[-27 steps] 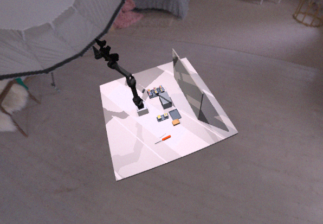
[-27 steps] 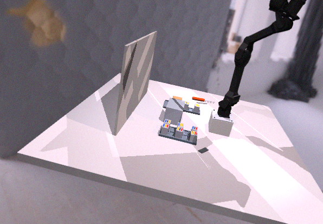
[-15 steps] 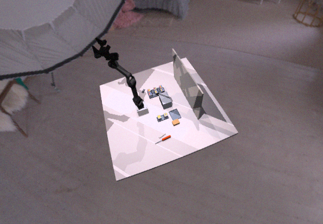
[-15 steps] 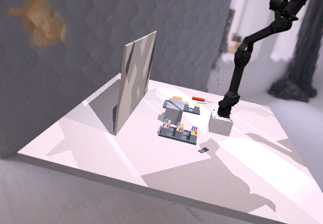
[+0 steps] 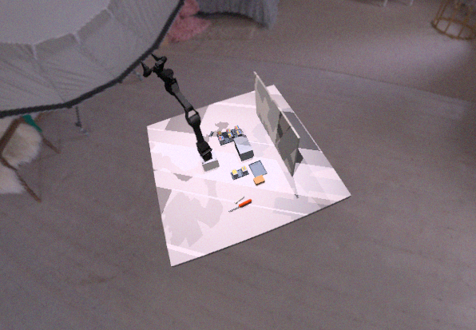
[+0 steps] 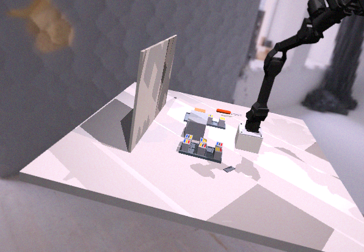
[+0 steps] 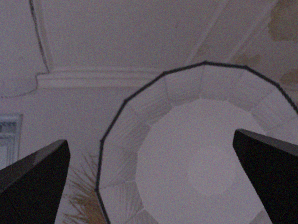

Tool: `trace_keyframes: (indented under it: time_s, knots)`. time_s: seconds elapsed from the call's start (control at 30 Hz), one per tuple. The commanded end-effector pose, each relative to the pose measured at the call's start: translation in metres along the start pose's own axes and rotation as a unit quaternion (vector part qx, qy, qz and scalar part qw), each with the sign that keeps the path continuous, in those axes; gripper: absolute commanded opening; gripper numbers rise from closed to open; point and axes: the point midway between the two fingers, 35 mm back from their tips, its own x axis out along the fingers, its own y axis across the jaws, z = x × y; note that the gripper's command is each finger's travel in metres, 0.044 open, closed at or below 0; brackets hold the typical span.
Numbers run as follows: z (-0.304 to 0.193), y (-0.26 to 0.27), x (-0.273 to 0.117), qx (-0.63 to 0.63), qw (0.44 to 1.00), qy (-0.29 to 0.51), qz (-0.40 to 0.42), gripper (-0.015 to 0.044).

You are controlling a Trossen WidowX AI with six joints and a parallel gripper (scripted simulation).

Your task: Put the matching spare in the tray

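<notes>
My gripper is open and empty, raised high beyond the table edge; the exterior view cuts it off. A dark rack holds several dark units with blue, red and yellow marks on top. A smaller rack holds two dark units with yellow marks; which unit is the mounted one, I cannot tell. The flat blue-grey tray has nothing in it; in the exterior view it is mostly hidden behind the grey block. No part code is readable.
A tall upright panel stands beyond the block and tray. An orange block lies beside the tray. A red-handled screwdriver lies farther off. A small dark plate lies near the larger rack.
</notes>
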Motion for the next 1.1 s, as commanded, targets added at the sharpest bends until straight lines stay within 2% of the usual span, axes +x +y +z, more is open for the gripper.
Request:
trace_keyframes:
  time_s: [0.0, 0.3, 0.43, 0.77, 0.97, 1.07]
  knots:
    - [-0.028, -0.06, -0.014, -0.039, 0.995, 0.062, -0.072, 0.044]
    - [-0.055, -0.162, -0.059, -0.087, 0.965, 0.152, -0.194, 0.044]
    - [-0.066, -0.217, -0.095, -0.104, 0.938, 0.204, -0.26, 0.044]
    - [-0.065, -0.326, -0.214, -0.118, 0.846, 0.306, -0.421, 0.044]
    - [-0.052, -0.361, -0.284, -0.11, 0.79, 0.343, -0.496, 0.044]
    - [-0.046, -0.379, -0.33, -0.099, 0.749, 0.369, -0.542, 0.044]
